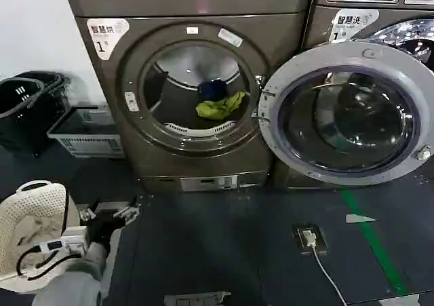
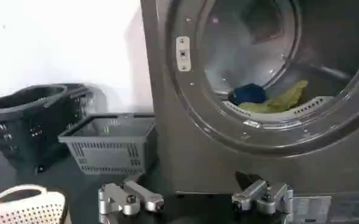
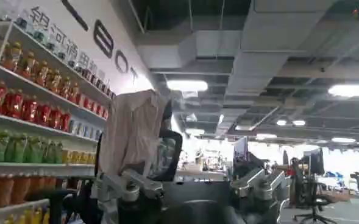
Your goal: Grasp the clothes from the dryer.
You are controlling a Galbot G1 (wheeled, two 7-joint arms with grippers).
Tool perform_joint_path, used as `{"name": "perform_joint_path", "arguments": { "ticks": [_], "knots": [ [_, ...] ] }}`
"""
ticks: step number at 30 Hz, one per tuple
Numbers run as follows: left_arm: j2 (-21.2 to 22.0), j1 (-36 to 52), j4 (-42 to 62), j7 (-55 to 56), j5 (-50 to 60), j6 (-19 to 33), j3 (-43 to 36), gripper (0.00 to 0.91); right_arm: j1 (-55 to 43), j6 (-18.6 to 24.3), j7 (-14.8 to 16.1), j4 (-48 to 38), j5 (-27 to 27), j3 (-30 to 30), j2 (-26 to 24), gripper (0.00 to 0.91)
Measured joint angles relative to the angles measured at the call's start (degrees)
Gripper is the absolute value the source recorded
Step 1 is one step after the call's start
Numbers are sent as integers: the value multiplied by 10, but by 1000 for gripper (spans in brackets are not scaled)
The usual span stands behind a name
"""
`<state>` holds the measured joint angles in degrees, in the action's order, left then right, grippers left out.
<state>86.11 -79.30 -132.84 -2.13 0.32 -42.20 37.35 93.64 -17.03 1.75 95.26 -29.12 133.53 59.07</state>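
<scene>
The dryer (image 1: 196, 150) stands ahead, brown-grey with a "1" label, and its round door (image 1: 346, 112) is swung open to the right. Inside the drum lie the clothes: a yellow-green garment (image 1: 218, 106) with a dark blue one (image 1: 212, 89) behind it. The left wrist view shows the same yellow-green piece (image 2: 277, 100) and blue piece (image 2: 247, 94) through the porthole. My left gripper (image 1: 108, 212) hangs low near the floor, left of and below the porthole. It is open (image 2: 196, 204) and holds nothing. My right gripper (image 3: 194, 190) is open and empty, facing the room away from the dryer.
A white laundry basket (image 1: 42, 199) with whitish cloth sits at the lower left beside my left arm. A grey crate (image 1: 85, 140) and a black basket (image 1: 27, 109) stand left of the dryer. A floor socket with cable (image 1: 308, 239) and a green tape line (image 1: 369, 238) lie to the right.
</scene>
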Motion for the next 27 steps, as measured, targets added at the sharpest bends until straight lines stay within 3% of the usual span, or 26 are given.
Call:
{"name": "perform_joint_path", "arguments": {
  "ticks": [27],
  "knots": [
    [1,-5,-4,-1,1,0,-5,907,4,22,-37,-10,-13,-16,9,907]
  ]
}}
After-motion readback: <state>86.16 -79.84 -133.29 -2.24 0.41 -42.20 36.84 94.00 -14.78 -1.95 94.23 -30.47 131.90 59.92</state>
